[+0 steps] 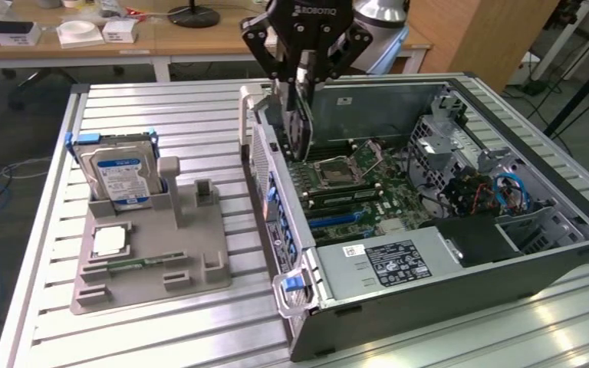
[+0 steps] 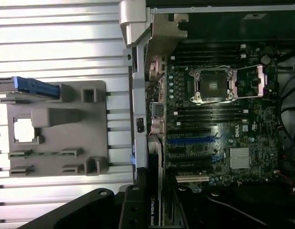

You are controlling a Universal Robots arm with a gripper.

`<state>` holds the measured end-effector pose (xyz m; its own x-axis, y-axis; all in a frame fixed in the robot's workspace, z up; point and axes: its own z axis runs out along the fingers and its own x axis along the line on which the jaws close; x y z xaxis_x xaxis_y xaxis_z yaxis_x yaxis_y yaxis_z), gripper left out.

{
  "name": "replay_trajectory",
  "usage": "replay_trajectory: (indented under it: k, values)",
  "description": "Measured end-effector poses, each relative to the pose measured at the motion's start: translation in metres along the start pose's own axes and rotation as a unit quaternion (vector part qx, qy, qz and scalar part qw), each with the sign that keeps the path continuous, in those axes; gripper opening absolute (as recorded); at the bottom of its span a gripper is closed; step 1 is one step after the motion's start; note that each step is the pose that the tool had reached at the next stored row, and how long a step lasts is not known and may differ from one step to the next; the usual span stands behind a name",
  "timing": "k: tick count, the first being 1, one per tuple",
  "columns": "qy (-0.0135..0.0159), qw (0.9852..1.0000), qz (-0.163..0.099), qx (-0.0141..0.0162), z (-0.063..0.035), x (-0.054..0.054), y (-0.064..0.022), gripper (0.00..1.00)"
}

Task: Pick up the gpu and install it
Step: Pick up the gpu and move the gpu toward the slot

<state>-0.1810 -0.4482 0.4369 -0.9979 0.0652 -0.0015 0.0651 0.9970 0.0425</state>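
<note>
Bench [image 1: 151, 115] carries the open computer case [image 1: 540, 261] and, to the exterior view's left, a grey holder [image 1: 151, 276] with the hard drive [image 1: 119, 172] upright in it; the motherboard [image 1: 376, 192] lies exposed, its blue slot [image 2: 193, 140] bare; the gpu [image 1: 297, 130] hangs on edge above the board beside the case's rear wall, clamped by the tool [image 1: 297, 80]; pick-up looks done, seating in a slot not yet.

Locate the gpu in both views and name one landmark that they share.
Exterior view: the gpu hangs on edge in the gripper, above the rear side of the open computer case.
Wrist view: the gpu is seen edge-on, NVIDIA lettering showing, beside the motherboard.
Shared landmark: the CPU socket.
</note>
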Motion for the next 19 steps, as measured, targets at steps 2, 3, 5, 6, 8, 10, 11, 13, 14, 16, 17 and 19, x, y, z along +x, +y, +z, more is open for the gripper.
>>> replay_trajectory:
  k: [2,3,5,6,8,10,11,13,14,16,17,19]
  values:
    - [0.0002,1.0000,0.000,-0.0001,0.0002,-0.007,0.0004,0.26]
    - [0.0004,1.0000,0.000,0.0000,0.0002,-0.011,0.0007,0.26]
    - [0.0006,1.0000,-0.001,0.0000,0.0004,-0.018,0.0011,0.26]
    - [0.0007,1.0000,-0.001,0.0000,0.0004,-0.021,0.0014,0.26]
    - [0.0009,1.0000,-0.001,0.0000,0.0005,-0.028,0.0018,0.26]
    - [0.0011,1.0000,-0.001,0.0001,0.0006,-0.035,0.0022,0.26]
    - [0.0011,1.0000,-0.002,0.0001,0.0007,-0.038,0.0025,0.26]
    - [0.0013,1.0000,-0.002,0.0000,0.0009,-0.045,0.0029,0.26]
    - [0.0014,1.0000,-0.002,0.0001,0.0009,-0.049,0.0032,0.26]
    - [0.0016,1.0000,-0.003,0.0001,0.0011,-0.057,0.0037,0.26]
    - [0.0017,1.0000,-0.003,0.0000,0.0011,-0.060,0.0039,0.26]
    - [0.0019,1.0000,-0.003,0.0001,0.0012,-0.068,0.0044,0.26]
